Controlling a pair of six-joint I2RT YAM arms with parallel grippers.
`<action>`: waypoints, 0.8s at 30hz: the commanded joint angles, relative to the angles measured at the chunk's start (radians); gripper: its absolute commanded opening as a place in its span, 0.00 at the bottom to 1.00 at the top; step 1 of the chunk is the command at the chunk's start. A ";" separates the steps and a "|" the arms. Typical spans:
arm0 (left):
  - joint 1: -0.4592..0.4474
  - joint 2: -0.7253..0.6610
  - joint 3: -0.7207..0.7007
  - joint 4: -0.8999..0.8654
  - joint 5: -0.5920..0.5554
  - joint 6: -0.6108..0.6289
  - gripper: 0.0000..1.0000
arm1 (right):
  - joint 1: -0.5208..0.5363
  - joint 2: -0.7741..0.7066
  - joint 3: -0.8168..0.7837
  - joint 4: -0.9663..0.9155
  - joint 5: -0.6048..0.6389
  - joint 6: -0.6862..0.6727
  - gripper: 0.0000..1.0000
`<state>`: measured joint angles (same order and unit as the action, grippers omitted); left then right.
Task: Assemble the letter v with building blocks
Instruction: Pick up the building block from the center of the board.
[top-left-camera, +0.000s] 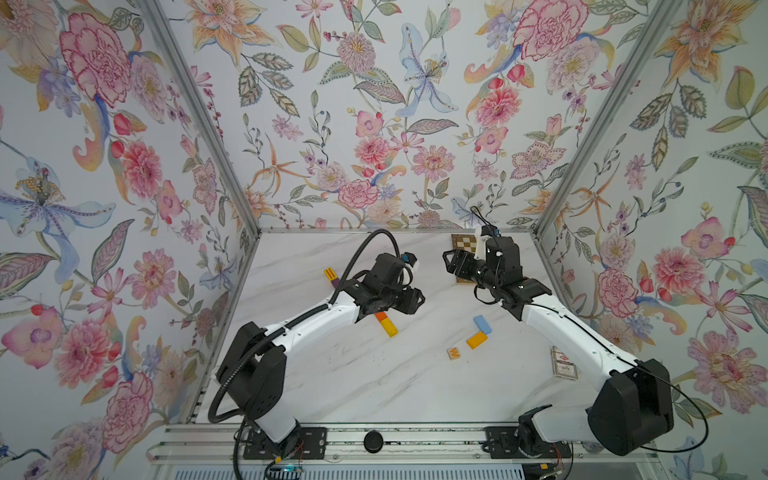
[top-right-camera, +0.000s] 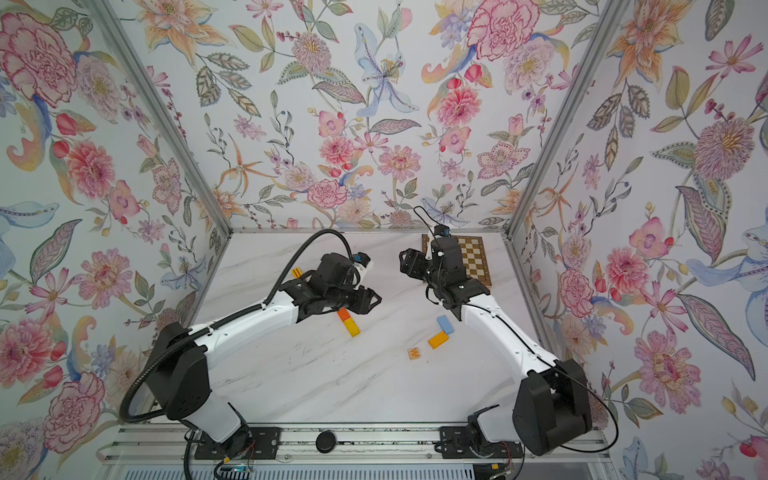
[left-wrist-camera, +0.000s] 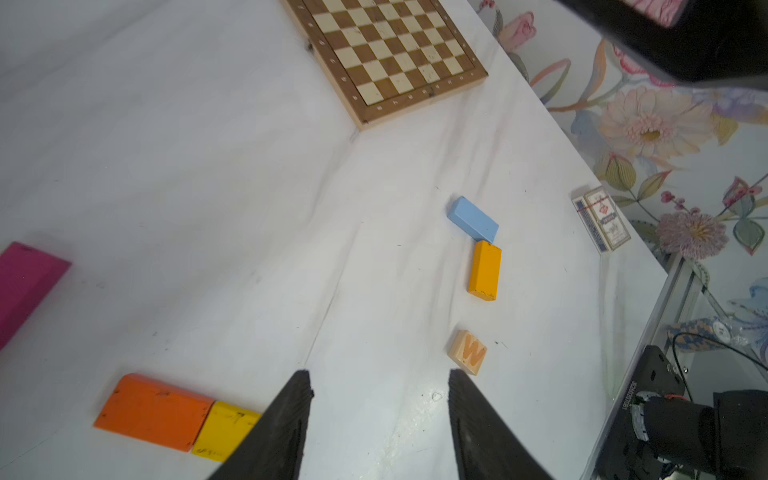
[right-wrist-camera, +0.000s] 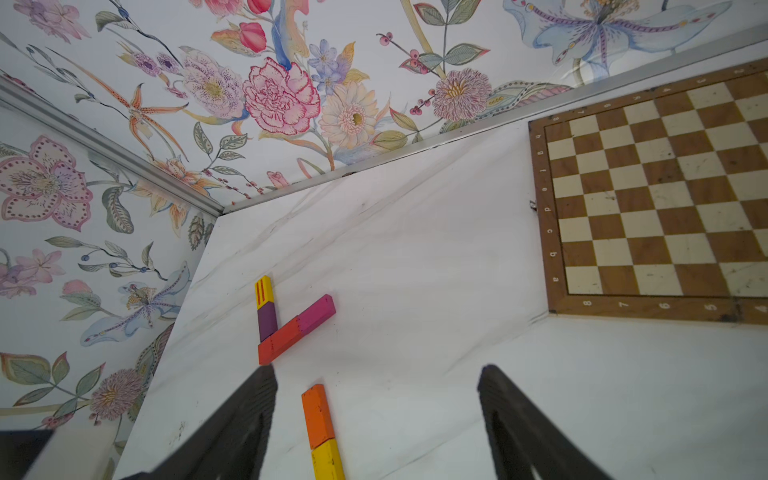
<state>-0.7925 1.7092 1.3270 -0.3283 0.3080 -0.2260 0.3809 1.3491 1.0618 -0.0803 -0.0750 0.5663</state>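
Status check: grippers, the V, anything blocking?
Left gripper open, empty; right gripper open, empty. V stands at four blocks; orange-yellow pair, light blue block, amber block, W cube lie loose. Chessboard, card box clear of them.

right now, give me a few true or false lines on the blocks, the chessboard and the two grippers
1. The left gripper and the right gripper are both open and empty. True.
2. The W cube sits on top of the blue block. False: it rests on the table, apart from it.
3. The orange block and the yellow block lie end to end. True.
4. The magenta block lies on the chessboard. False: it lies on the table, end to end with a red block.
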 joint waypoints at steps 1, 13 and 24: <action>-0.070 0.094 0.083 -0.165 -0.004 0.142 0.56 | -0.032 -0.061 -0.056 0.054 -0.023 0.024 0.79; -0.220 0.328 0.294 -0.331 -0.029 0.300 0.55 | -0.155 -0.216 -0.208 0.096 -0.100 0.069 0.81; -0.279 0.442 0.406 -0.382 -0.048 0.334 0.55 | -0.198 -0.240 -0.251 0.117 -0.140 0.086 0.81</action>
<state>-1.0542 2.1231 1.6962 -0.6666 0.2829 0.0792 0.1932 1.1316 0.8253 0.0044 -0.1959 0.6418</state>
